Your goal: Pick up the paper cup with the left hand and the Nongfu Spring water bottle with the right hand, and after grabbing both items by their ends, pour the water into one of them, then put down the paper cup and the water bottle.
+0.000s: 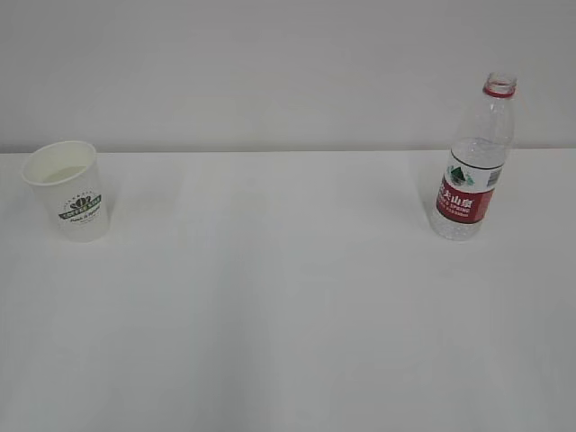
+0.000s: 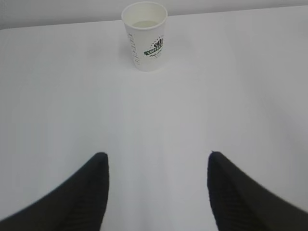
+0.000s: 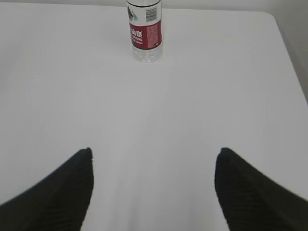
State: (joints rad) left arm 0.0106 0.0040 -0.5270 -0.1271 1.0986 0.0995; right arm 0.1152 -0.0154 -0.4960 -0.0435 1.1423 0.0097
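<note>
Two things sit on the white table [image 1: 288, 315] in the exterior view, and no arm shows in it. The paper cup [image 1: 68, 189] stands upright at the far left, green logo facing the camera, and its inside looks pale with maybe a shallow bit of liquid at the bottom, hard to say. Way over on the right stands the Nongfu Spring water bottle [image 1: 472, 162], upright, no cap on, red ring at the neck and red label around the middle. Cup and bottle are well apart, with bare tabletop between them.

Left wrist view: the left gripper [image 2: 156, 166] hangs high over the table with its two dark fingers [image 2: 86, 192] spread wide and nothing between them. The cup [image 2: 146, 36] stands upright well ahead of it, near the table's far edge, a little left of the gap's centre line, not touched.

Right wrist view: same deal. The right gripper [image 3: 154, 161] has its jaws spread wide, holding nothing. The bottle [image 3: 144, 31] stands far ahead at the top of the frame, its neck cut off by the edge, label and barcode visible, clear of the fingers.
</note>
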